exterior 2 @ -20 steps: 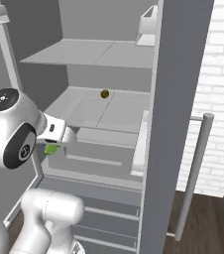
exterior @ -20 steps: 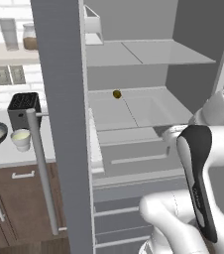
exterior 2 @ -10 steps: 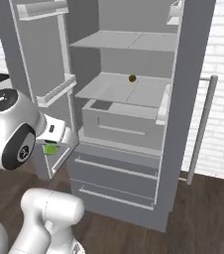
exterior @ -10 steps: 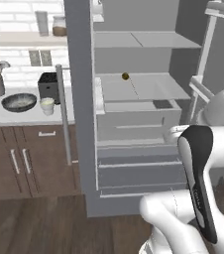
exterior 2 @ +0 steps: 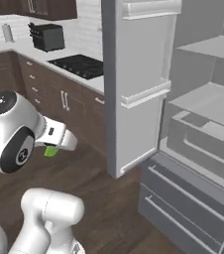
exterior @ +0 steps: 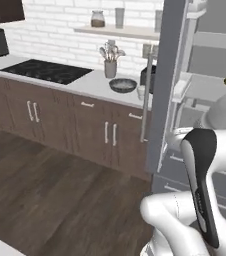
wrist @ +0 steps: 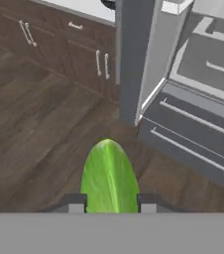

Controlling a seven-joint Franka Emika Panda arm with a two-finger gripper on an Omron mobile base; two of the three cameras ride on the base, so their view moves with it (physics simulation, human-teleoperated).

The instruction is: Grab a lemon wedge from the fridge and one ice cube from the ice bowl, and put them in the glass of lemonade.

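Since a second ago the base has backed away from the open fridge [exterior 2: 134, 94] toward the counter; gripper [wrist: 110, 202] is clamped on the lemon wedge [wrist: 109, 178], so fetching looks done, with the ice bowl [exterior: 123, 85] and glass of lemonade [exterior: 141, 92] ahead.

The lemon wedge [wrist: 109, 177] is clamped between the gripper [wrist: 109, 202] tips; the fridge [wrist: 183, 94] is seen at two o'clock, its door apparently open.
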